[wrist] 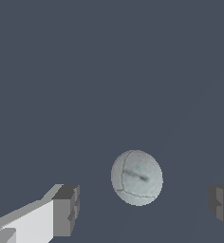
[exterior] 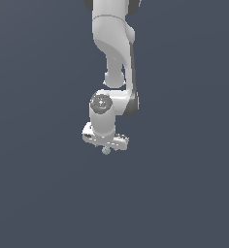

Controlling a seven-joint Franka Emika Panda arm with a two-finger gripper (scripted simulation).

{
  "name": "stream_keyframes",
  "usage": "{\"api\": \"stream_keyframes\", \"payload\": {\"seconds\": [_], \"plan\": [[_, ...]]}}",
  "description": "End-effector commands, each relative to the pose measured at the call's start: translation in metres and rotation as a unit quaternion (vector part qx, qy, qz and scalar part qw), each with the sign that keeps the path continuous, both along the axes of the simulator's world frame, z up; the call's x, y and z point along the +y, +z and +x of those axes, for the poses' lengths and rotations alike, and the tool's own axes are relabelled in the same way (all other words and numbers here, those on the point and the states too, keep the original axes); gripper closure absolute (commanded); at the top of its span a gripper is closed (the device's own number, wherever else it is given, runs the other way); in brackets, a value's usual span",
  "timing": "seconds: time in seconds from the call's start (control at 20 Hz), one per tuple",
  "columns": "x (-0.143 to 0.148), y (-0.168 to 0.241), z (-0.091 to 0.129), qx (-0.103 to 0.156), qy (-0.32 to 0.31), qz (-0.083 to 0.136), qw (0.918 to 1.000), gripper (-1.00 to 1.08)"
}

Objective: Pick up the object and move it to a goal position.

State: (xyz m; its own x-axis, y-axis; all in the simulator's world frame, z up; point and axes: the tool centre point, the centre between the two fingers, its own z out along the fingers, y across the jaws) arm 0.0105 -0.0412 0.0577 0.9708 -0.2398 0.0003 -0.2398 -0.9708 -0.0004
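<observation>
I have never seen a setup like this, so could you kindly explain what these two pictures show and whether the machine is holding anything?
Both are computer renders of a simulated robot arm. The exterior view is from a camera off the arm: the white jointed arm reaches down over a plain dark grey surface and ends in its hand. Just below the hand sits a tiny pale grey ball, the thing it is meant to pick up. The wrist view comes from a camera on the arm's wrist, looking past the hand's two fingers. There the ball lies between the fingers with a clear gap on each side, so the hand is open and nothing is held yet.
</observation>
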Motion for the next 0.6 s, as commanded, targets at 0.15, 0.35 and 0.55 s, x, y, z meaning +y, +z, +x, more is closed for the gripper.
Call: {"api": "stream_keyframes", "payload": {"seconds": [0.15,0.35,0.55], "plan": [[0.000,-0.027,-0.001,0.000,-0.001,0.000,1.0000,-0.92],[0.000,-0.036,0.000,0.000,-0.002,0.000,1.0000,-0.92],[0.000,-0.037,0.000,0.000,-0.002,0.000,1.0000,1.08]]}}
